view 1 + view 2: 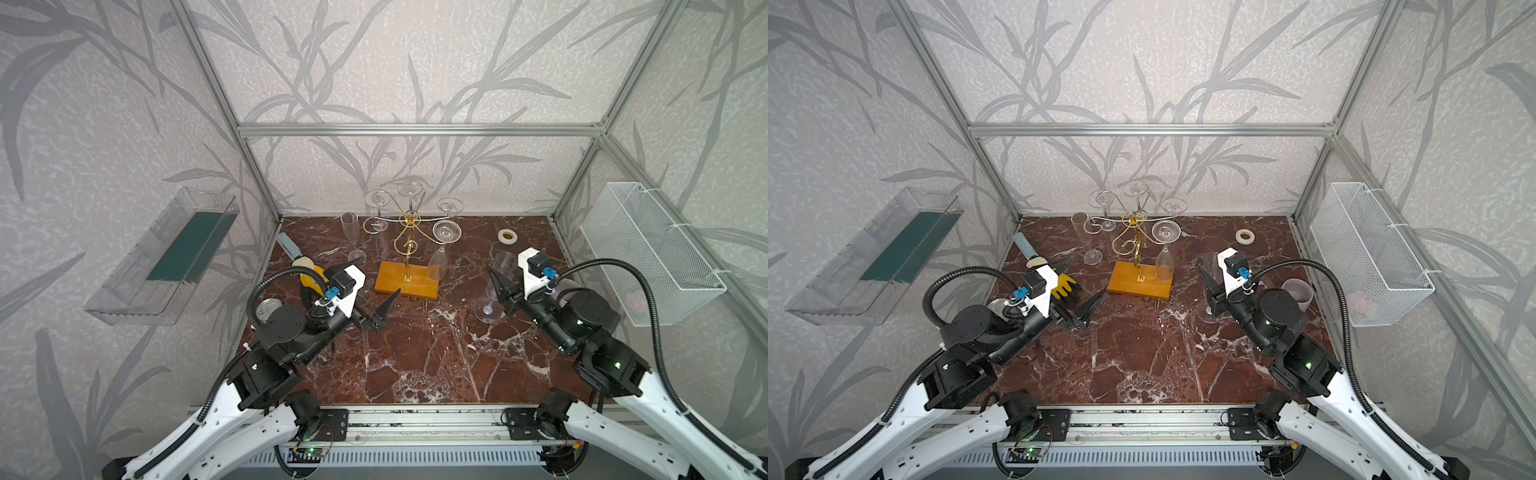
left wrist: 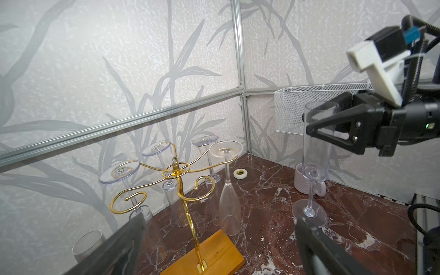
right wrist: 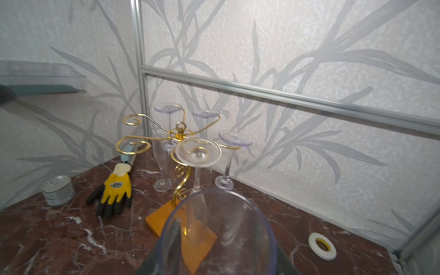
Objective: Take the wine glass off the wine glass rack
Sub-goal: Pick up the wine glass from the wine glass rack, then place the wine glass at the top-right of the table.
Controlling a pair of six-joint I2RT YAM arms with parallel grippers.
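Red-brown marble table (image 1: 415, 365) carries the wine glass rack (image 1: 406, 286) at back centre, upright on its orange-yellow wooden base (image 2: 214, 252). Four hanging glasses, one nearest the right arm (image 1: 446, 231), sit upside down with their feet caught in the gold curled arms. The wine glass (image 2: 316, 154) under the task is off the rack: it is held upright to the right of the rack, well apart from the base, with its foot (image 1: 488, 309) in the air, well above the table. The right fingers (image 2: 357, 131) are partly closed round the upper bowl of this glass, one on either side, gripping it. The left fingers (image 1: 384, 311) are spread fully wide and hold nothing; they hang over the table just in front of the base's left end, pointing toward the rack. A standing glass (image 1: 352, 235) rests upright on the table just left of the rack. Also on the table: a yellow and black glove (image 3: 116, 188) and a tin can (image 3: 58, 190) at the left side, a tape roll (image 1: 508, 236) at back right, and a pale mug (image 2: 307, 182) to the right of the gripped glass. A white wire basket (image 1: 648, 249) is fixed to the right wall.
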